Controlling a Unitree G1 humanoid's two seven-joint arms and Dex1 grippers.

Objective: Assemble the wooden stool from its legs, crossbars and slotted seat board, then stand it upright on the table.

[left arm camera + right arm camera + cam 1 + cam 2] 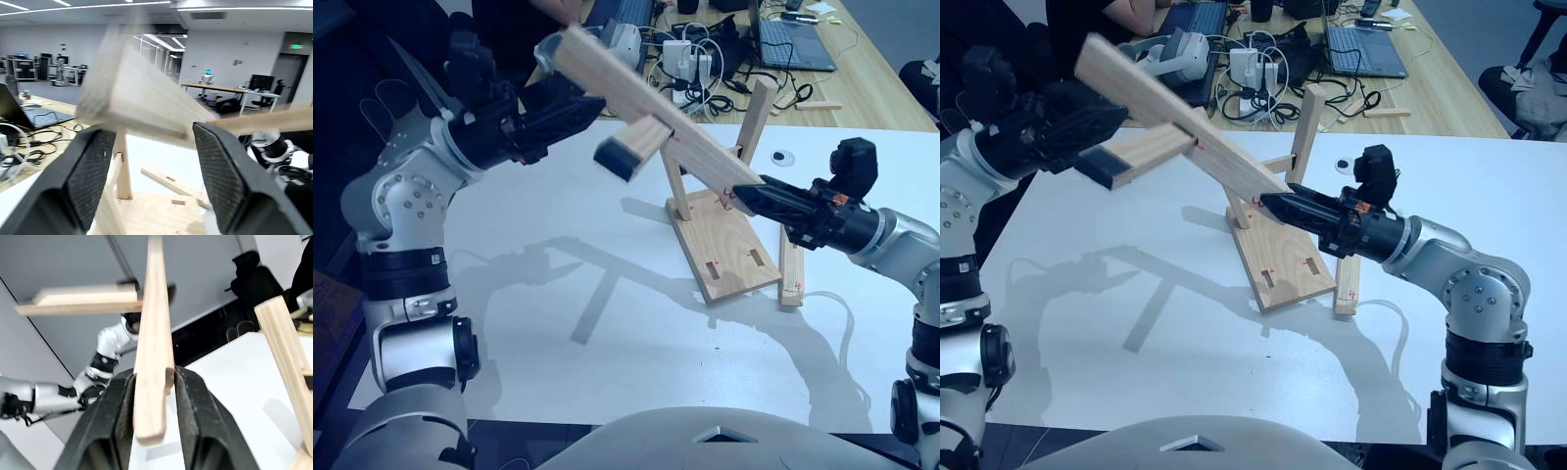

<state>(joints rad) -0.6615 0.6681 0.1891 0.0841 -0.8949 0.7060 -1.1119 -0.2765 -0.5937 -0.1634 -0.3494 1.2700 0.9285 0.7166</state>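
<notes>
Left tool (154, 134) and right tool (152, 377) are clamping opposite ends of the leg (695, 145). Apparently they're aiming it at the seat board (724, 250).

Left arm (411, 191) bent and raised on my left, left gripper (592, 106) clamped on the wooden leg (685, 137) up high. Right arm (891, 240) reaches in low, right gripper (749, 199) pinching its lower end.

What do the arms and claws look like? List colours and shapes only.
The left arm and right arm are silver-grey, with rounded joint housings and black bands. The left claw and right claw are black, two broad fingers each; the pads are textured. A black camera block tops the right wrist.
</notes>
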